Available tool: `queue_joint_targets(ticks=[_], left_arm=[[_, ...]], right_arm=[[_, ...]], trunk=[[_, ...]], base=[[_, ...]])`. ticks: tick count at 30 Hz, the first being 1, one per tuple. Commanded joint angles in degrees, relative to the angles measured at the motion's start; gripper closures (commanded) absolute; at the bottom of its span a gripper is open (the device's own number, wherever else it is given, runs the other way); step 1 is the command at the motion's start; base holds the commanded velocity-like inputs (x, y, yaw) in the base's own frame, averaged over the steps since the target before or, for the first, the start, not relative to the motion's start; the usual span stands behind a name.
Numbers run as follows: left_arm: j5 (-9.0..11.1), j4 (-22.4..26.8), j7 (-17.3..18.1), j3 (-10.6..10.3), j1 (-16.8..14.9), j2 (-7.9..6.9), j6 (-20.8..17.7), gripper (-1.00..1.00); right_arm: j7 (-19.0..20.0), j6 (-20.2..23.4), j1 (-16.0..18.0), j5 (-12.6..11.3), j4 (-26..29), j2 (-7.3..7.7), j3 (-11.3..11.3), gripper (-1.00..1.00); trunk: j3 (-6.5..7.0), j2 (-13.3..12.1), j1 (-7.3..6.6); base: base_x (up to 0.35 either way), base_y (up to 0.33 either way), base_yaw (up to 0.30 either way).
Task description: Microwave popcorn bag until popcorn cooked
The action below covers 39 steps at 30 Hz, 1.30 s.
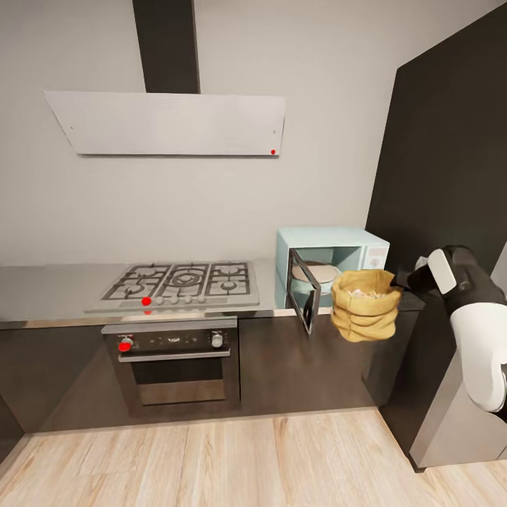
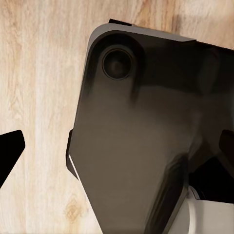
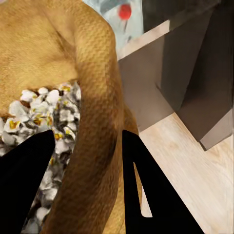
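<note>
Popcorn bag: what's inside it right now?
The popcorn bag, held at its rim by the right hand, contains popped white-and-yellow popcorn heaped near the opening. The bag's wall hides how deep the heap goes.

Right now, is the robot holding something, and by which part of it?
Yes. The right gripper holds the popcorn bag by its rolled rim, one finger inside and one outside. The bag hangs in front of the open microwave.
</note>
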<state>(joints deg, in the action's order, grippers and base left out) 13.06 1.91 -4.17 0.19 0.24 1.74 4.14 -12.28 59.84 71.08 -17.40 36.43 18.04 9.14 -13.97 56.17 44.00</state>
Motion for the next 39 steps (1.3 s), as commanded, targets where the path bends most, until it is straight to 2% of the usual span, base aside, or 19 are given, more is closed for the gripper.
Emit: queue_joint_targets(ticks=[1,10,34,39], left_arm=[[0.3,0.11,-0.16,-0.02,0.02,0.02,0.07,-1.0],[0.3,0.11,-0.15,-0.02,0.02,0.01,0.07,-1.0],[0.3,0.11,-0.16,-0.02,0.02,0.01,0.07,-1.0],[0.3,0.11,-0.16,-0.02,0.02,0.02,0.07,-1.0]], right_arm=[[-0.54,0.16,0.03,-0.55,1.39,-0.01,0.03,1.0],[-0.63,0.16,0.03,-0.45,2.48,-0.03,0.0,1.0],[-0.65,0.16,0.03,-0.7,1.1,-0.42,0.0,1.0],[-0.72,0.16,0.03,-0.73,-1.81,-0.47,0.0,1.0]], trunk=[[-0.07,0.04,0.01],[-0.07,0.04,0.01],[-0.07,0.04,0.01],[-0.07,0.04,0.01]], base=[[0.0,0.0,0.0],[0.04,0.0,0.0],[0.236,0.0,0.0],[0.219,0.0,0.0]])
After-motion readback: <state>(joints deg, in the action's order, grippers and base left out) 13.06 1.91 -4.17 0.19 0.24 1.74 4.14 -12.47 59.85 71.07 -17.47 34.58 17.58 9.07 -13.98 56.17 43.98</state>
